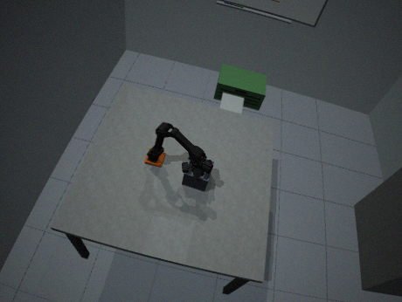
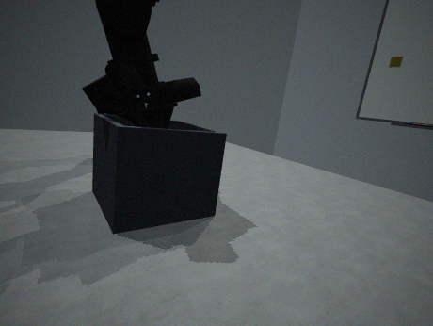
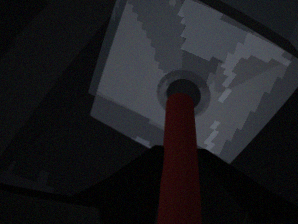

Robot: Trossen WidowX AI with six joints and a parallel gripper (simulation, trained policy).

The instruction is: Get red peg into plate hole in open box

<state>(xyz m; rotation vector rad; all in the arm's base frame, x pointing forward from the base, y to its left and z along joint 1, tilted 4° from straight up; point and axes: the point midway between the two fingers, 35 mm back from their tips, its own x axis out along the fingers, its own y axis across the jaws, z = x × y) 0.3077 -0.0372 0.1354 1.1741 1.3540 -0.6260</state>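
The red peg (image 3: 180, 155) is held between the fingers of my gripper (image 3: 179, 157), which is shut on it. In the wrist view its far end overlaps the near part of the dark round hole (image 3: 190, 88) in the pale plate (image 3: 127, 75). Whether the tip has entered the hole or is just above it, I cannot tell. The open dark box (image 1: 195, 181) (image 2: 165, 181) stands on the table. My gripper reaches down into it from above, and the box walls hide its fingertips and the peg in the exterior view.
The arm's orange base (image 1: 153, 162) stands on the table (image 1: 127, 218) to the left of the box in the top view. A green cabinet (image 1: 242, 78) with a white panel (image 1: 232, 103) stands beyond the table's back edge. The box's upright walls surround the lowered gripper.
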